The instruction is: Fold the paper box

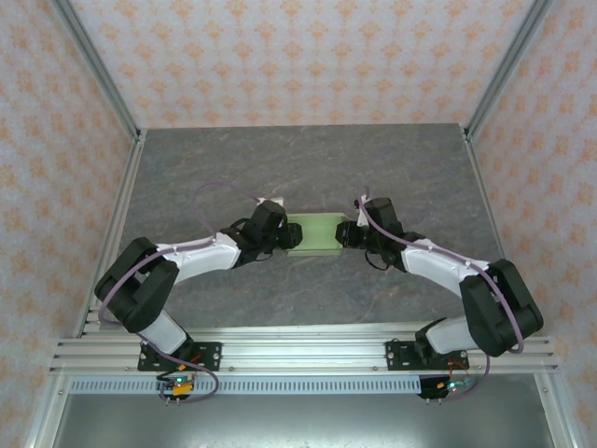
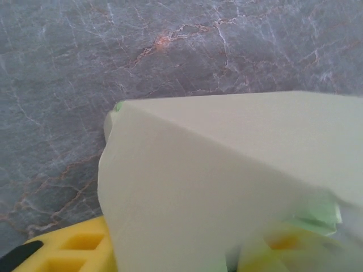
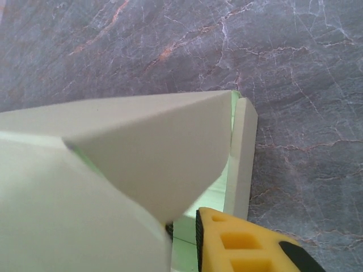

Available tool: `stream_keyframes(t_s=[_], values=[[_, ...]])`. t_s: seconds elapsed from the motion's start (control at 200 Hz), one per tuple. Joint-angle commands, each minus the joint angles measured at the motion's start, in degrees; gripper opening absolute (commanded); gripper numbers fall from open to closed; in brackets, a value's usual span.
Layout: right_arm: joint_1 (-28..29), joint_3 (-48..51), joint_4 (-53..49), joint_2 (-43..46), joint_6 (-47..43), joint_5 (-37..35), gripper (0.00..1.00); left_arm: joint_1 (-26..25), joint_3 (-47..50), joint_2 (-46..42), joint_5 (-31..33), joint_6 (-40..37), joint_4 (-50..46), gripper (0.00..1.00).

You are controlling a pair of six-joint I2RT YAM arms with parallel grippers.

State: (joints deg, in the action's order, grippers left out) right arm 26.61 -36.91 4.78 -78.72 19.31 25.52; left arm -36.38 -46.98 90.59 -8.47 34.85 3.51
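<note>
Because raised flaps (image 2: 215, 187) hide them, cannot tell whether left end effector (image 1: 287, 233) or right end effector (image 1: 347, 233) clamps pale yellow-green thin-card paper box (image 1: 317, 231), midway between surface (image 1: 280, 168) edges; could crumple under uneven push.

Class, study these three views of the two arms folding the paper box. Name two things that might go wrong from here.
1. The left gripper and right gripper sit at opposite ends of the paper box; uneven pushing or pulling might buckle or tear the card.
2. In both wrist views the card lies close over the yellow fingers, hiding much of the folds, so a flap could get creased wrongly.
</note>
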Motion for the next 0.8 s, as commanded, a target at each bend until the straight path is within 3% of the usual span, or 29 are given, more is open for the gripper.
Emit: stream_keyframes(t_s=[0.0,0.13,0.405,0.546,0.796], values=[[0.4,-0.1,-0.8,2.0,-0.3,-0.9,0.23,-0.2,-0.4,-4.4,4.2,-2.5,-3.6,0.60],[0.4,-0.4,-1.2,2.4,-0.7,-1.7,0.27,-0.3,1.2,-7.3,6.3,-3.9,-4.3,0.71],[0.4,-2.2,-3.3,2.4,-2.0,-3.7,0.43,-0.3,-2.2,-6.7,10.8,-9.4,-6.6,0.72],[0.4,-3.5,-4.8,2.7,-4.5,-6.1,0.46,-0.2,-4.8,-4.8,11.4,-11.7,-6.9,0.68],[0.4,-6.3,-5.7,0.0,-7.2,-7.0,0.47,-0.2,-7.0,-2.0,10.8,-12.4,-6.2,0.48]])
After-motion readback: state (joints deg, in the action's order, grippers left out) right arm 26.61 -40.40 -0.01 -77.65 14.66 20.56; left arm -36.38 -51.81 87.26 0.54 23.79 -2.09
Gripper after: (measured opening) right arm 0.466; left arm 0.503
